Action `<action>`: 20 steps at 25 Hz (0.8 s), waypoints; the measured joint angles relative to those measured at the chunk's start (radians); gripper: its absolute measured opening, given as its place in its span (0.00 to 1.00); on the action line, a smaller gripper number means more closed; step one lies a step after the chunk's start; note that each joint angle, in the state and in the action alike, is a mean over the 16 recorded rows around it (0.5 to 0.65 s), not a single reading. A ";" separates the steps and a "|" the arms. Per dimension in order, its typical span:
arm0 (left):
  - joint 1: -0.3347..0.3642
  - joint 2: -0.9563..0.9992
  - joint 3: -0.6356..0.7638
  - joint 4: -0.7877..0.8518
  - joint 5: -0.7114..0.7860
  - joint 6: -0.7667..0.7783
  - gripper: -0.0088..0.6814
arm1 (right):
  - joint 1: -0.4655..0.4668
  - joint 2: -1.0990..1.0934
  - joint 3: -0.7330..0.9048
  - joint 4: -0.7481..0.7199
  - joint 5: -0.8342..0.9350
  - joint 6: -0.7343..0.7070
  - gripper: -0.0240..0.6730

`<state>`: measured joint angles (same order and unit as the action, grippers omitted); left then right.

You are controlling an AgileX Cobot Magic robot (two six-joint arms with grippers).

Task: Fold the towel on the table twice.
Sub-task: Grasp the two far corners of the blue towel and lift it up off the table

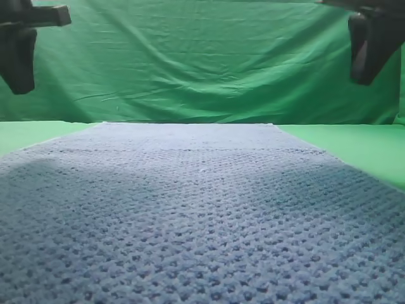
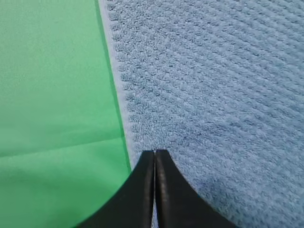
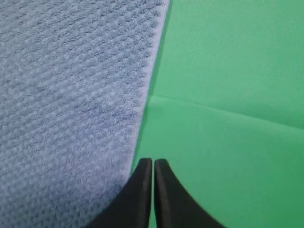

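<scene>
The blue-grey waffle-knit towel (image 1: 190,215) lies flat and spread out on the green table (image 1: 354,149), filling most of the high view. My left gripper (image 2: 155,153) hovers above the towel's (image 2: 213,95) left hem with its black fingers pressed together and nothing between them. My right gripper (image 3: 153,161) hangs just outside the towel's (image 3: 71,95) right hem, over bare table (image 3: 228,142), its fingers almost touching and empty. In the high view both arms show only as dark shapes in the top corners, the left arm (image 1: 19,44) and the right arm (image 1: 373,44).
A wrinkled green backdrop cloth (image 1: 202,63) hangs behind the table. Bare green table (image 2: 52,118) shows on both sides of the towel. A faint crease line crosses the table surface in both wrist views.
</scene>
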<state>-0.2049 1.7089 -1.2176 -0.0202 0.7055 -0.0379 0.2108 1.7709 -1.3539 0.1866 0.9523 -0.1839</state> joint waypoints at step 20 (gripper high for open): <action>0.002 0.145 -0.050 0.081 0.000 -0.134 0.83 | 0.048 0.222 -0.085 0.083 -0.088 -0.136 0.96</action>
<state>-0.2033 1.8535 -1.2671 0.0610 0.7057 -0.1716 0.2587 1.9933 -1.4393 0.2700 0.8643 -0.3197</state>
